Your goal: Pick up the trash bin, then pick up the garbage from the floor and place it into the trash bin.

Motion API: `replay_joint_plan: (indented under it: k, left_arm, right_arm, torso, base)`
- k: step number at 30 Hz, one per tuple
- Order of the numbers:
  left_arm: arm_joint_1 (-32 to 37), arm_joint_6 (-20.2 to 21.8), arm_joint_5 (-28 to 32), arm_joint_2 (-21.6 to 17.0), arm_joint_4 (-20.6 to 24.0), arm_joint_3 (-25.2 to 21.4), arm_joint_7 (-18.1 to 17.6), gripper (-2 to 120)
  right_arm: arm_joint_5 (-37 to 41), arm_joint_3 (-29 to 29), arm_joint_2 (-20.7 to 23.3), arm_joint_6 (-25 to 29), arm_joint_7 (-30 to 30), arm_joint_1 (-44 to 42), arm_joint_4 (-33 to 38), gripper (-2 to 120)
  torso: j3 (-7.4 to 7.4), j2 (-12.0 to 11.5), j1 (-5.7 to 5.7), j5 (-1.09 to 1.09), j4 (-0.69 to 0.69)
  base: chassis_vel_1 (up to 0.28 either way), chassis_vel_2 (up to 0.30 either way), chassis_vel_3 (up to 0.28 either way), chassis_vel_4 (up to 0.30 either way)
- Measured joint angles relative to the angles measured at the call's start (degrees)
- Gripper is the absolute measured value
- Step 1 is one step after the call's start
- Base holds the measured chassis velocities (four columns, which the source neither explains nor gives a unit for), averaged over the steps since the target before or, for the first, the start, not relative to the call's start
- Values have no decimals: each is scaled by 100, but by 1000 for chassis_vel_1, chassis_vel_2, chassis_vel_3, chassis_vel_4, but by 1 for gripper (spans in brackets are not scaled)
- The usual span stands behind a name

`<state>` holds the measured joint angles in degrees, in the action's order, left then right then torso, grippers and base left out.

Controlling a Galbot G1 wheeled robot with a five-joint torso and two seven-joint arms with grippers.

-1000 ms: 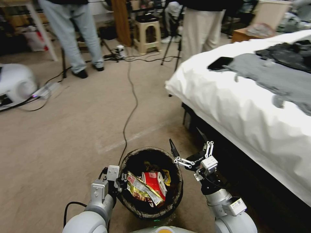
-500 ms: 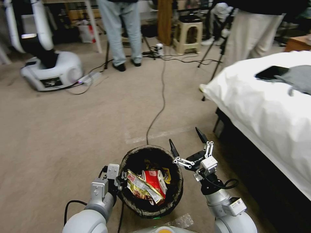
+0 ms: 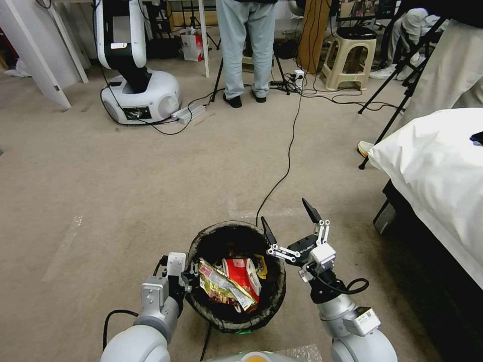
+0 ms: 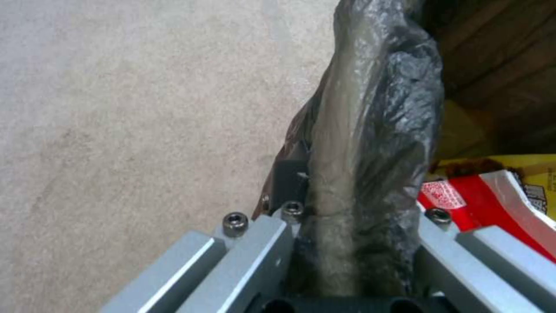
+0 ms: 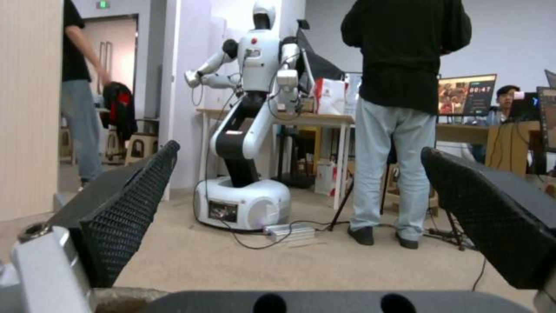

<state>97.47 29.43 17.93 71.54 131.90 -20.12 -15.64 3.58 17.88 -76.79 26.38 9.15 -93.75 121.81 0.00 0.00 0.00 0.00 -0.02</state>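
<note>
Crinkly dark bag liner marks the trash bin (image 3: 235,322), which I'm carrying low in front of the base. My left gripper (image 3: 190,277) is clenched on its near-left rim, the folded bag squeezed between the jaws in the left wrist view. Garbage (image 3: 230,287) already sits inside: red-and-white and yellow wrappers. My right gripper (image 3: 291,225) hovers just beside the bin's right rim, jaws spread, empty.

I'd call the pickup done and some collecting done. No more scraps are obvious on the carpet (image 3: 126,181) ahead.

Obstacles: a black cable (image 3: 287,166) across the floor, the white bed (image 3: 443,176) to my right, another robot (image 3: 133,70), tripod legs (image 3: 392,100), a person's legs (image 3: 246,50).
</note>
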Motion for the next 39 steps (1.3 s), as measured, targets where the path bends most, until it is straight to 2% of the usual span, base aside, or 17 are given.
replay_joint_plan:
  k: [9, 13, 25, 31, 39]
  left_arm:
    - [-47, -37, -21, 66, 40, -39, -36, 0]
    - [-186, -18, 101, 148, 115, -166, -161, 0]
    - [-724, 328, 884, 495, 221, -798, -682, 0]
    - [-890, 413, 1148, 603, -54, -1043, -1144, 0]
    - [-933, 459, 1237, 663, -444, -1078, -1409, 0]
  right_arm:
    - [2, -9, -4, -5, -2, 35, -18, 100]
    - [2, -12, -12, -6, -4, 41, -32, 100]
    - [-21, -10, -34, -5, -5, 5, -19, 100]
    - [-43, -40, -60, -4, -6, -4, -18, 100]
    - [-50, -47, -54, 0, -8, -14, -16, 100]
  torso:
    - [0, 0, 0, 0, 1]
    - [0, 0, 0, 0, 2]
    - [0, 0, 0, 0, 2]
    - [0, 0, 0, 0, 2]
    - [0, 0, 0, 0, 2]
  base:
    - [0, 0, 0, 0]
    - [0, 0, 0, 0]
    - [0, 0, 0, 0]
    - [0, 0, 0, 0]
    - [0, 0, 0, 0]
